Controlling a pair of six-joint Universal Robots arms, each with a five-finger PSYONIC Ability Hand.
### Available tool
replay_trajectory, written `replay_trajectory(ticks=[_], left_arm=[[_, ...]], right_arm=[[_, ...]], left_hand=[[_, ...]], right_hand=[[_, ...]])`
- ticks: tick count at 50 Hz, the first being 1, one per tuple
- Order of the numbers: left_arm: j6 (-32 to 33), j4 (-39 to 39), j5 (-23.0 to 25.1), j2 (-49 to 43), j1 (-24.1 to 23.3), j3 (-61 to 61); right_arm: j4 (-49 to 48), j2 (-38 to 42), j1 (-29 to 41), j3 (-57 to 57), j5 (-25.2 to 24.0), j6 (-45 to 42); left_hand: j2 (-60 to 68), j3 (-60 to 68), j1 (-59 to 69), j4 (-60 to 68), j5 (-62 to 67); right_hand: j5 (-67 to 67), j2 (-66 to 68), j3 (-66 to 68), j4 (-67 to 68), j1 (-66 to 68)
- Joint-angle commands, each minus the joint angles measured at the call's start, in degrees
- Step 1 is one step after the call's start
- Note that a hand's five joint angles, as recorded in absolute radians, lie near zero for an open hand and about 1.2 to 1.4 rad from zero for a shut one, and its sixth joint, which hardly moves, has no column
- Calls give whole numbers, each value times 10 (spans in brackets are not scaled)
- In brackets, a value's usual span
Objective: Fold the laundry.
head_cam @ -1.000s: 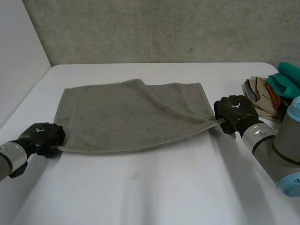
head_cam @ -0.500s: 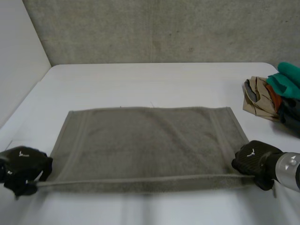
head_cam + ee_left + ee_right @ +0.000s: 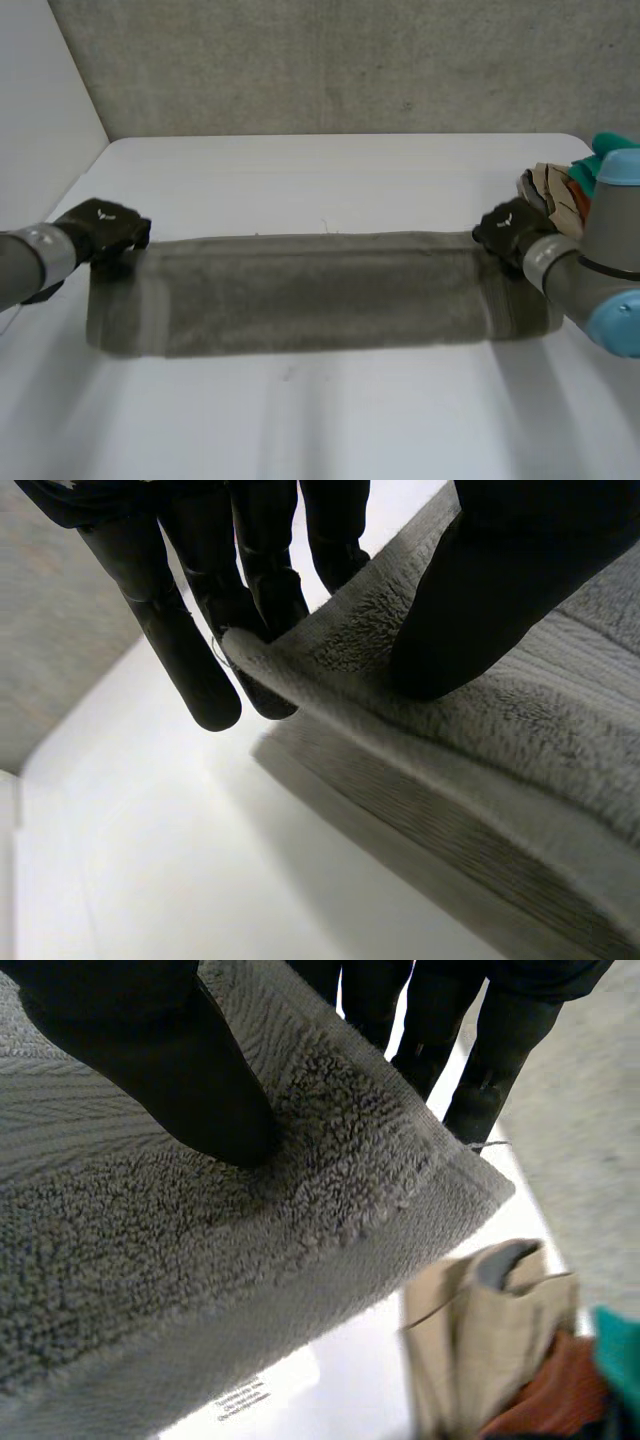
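Towel (image 3: 320, 295) on white table (image 3: 330, 420), corners pinched by left hand (image 3: 105, 228) and right hand (image 3: 505, 228), concrete wall (image 3: 350, 60)

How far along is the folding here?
Under way: the towel is being folded in half lengthwise. In hand: the left hand and right hand each pinch a far corner, not yet released. Left: probably further folds, plus the waiting pile of clothes.
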Motion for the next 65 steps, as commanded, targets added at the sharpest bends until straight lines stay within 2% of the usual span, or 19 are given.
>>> replay_trajectory(ticks=[1, 6, 11, 12, 13, 14, 15, 16, 21, 26, 33, 37, 41, 47, 53, 58, 60, 61, 65], left_arm=[[-7, 31, -51, -100, -38, 105], [-9, 34, -79, -155, -52, 174], [-16, 62, -87, -185, -63, 214], [-18, 68, -87, -190, -65, 220], [-20, 74, -86, -192, -67, 224], [-21, 85, -89, -197, -73, 228], [-22, 90, -90, -199, -76, 229], [-22, 93, -92, -199, -80, 229], [-31, 105, -116, -176, -89, 215], [-74, 118, -134, -105, -86, 154], [-99, 134, -98, -4, -73, 42], [-104, 138, -65, 38, -64, -26], [-117, 156, -42, 61, -57, -83], [-138, 203, -35, 67, -55, -136], [-142, 230, -36, 60, -58, -158], [-145, 230, -38, 57, -60, -163], [-145, 230, -38, 56, -62, -164], [-144, 230, -38, 56, -64, -164], [-144, 230, -41, 62, -67, -165]], right_arm=[[-82, 84, 14, -84, 3, -3], [-113, 152, 20, -156, 13, -6], [-149, 195, 25, -208, 27, 0], [-157, 202, 27, -214, 30, -1], [-165, 208, 30, -221, 34, -1], [-181, 220, 32, -233, 46, -2], [-189, 227, 33, -238, 53, -2], [-195, 231, 33, -241, 62, 0], [-194, 211, 34, -234, 72, 26], [-146, 100, 19, -164, 44, 140], [-31, -39, -16, -61, -32, 200], [52, -66, -38, -18, -48, 205], [104, -66, -61, 26, -63, 216], [10, -43, -80, 88, -93, 222], [-82, -6, -87, 105, -85, 219], [-83, 22, -90, 100, -75, 208], [-88, 25, -91, 100, -71, 208], [-97, 24, -97, 101, -66, 211], [-116, -2, -110, 133, -55, 226]], left_hand=[[115, 119, 145, 114, 129], [115, 119, 145, 114, 129], [115, 119, 145, 114, 129], [115, 119, 145, 114, 129], [32, 36, 62, 30, 46], [-277, -273, -247, -278, -263], [-473, -470, -444, -475, -459], [-585, -581, -555, -586, -571], [-585, -581, -555, -586, -571], [-585, -581, -555, -586, -571], [-585, -581, -555, -586, -571], [-585, -581, -555, -586, -571], [-585, -581, -555, -586, -571], [-585, -581, -555, -586, -571], [-585, -581, -555, -586, -571], [-585, -581, -555, -586, -571], [-585, -581, -555, -586, -571], [-585, -581, -555, -586, -571], [-585, -581, -555, -586, -571]], right_hand=[[113, 124, 118, 114, 153], [113, 124, 118, 114, 153], [113, 124, 118, 114, 153], [-35, -24, -31, -35, 4], [-253, -242, -248, -253, -214], [-587, -576, -582, -586, -547], [-587, -576, -582, -586, -547], [-587, -576, -582, -586, -547], [-587, -576, -582, -586, -547], [-587, -576, -582, -586, -547], [-587, -576, -582, -586, -547], [-584, -573, -579, -583, -544], [-459, -448, -455, -459, -420], [-303, -292, -298, -302, -263], [-291, -280, -286, -290, -251], [-279, -268, -274, -279, -240], [-108, -98, -104, -108, -69], [111, 122, 116, 112, 151], [113, 124, 118, 114, 153]])
